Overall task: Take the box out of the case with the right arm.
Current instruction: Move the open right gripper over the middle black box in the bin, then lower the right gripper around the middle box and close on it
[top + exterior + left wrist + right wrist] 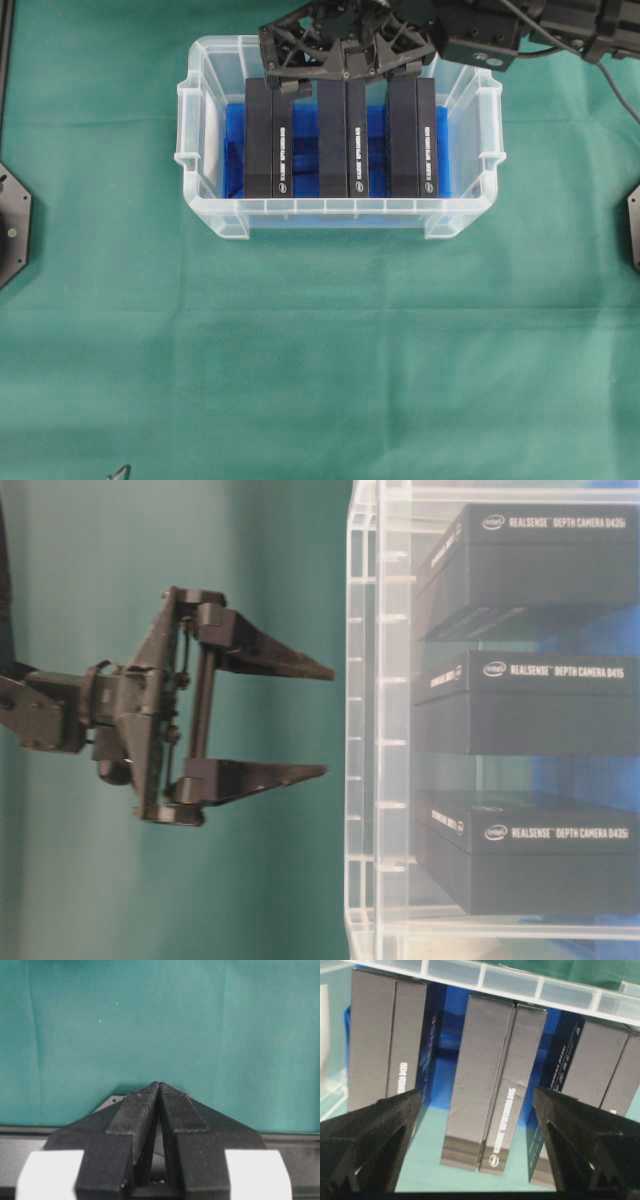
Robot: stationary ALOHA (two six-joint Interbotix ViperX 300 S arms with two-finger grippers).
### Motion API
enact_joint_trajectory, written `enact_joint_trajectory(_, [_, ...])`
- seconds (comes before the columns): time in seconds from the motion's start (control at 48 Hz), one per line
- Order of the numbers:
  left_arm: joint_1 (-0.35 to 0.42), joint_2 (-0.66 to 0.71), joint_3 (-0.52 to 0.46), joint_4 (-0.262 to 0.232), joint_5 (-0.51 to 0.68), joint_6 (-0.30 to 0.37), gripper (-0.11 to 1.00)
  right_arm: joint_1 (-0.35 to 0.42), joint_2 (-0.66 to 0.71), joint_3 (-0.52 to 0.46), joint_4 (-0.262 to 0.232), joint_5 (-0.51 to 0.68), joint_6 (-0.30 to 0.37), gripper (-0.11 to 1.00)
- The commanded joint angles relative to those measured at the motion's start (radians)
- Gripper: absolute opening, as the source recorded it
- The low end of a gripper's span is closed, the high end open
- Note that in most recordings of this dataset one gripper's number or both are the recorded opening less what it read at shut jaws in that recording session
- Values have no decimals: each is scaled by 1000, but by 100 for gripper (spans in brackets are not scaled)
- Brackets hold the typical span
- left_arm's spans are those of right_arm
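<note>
The case (466, 150) is a clear bin with a blue floor, standing at the table's far middle. Three black boxes stand in it side by side: left (268, 135), middle (343, 135), right (412, 135). My right gripper (350, 72) is open and empty over the case's far rim, in line with the middle box. In the right wrist view the open gripper (477, 1092) frames the middle box (490, 1085) without touching it. At table level the gripper (328, 720) hangs just above the case rim. My left gripper (159, 1085) is shut and empty over the green cloth.
Green cloth (320, 350) covers the table in front of the case. Black mounts sit at the left edge (12, 225) and the right edge (633, 230). The right arm (540, 30) reaches in from the far right.
</note>
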Motion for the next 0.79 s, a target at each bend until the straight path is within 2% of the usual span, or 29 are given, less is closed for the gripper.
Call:
enact_joint_trajectory(0.0, [-2, 3, -23, 3, -3, 0, 0, 3, -17, 11, 6, -18, 0, 90])
enact_joint_trajectory(0.333, [-2, 0, -23, 3, -3, 0, 0, 3, -11, 130, 20, -141, 6, 90])
enact_joint_trajectory(0.479, [-2, 0, -23, 3, -3, 0, 0, 3, 0, 176, 43, -192, 6, 90])
enact_joint_trajectory(0.771, [-2, 0, -23, 3, -3, 0, 0, 12, 28, 209, 77, -236, 8, 90])
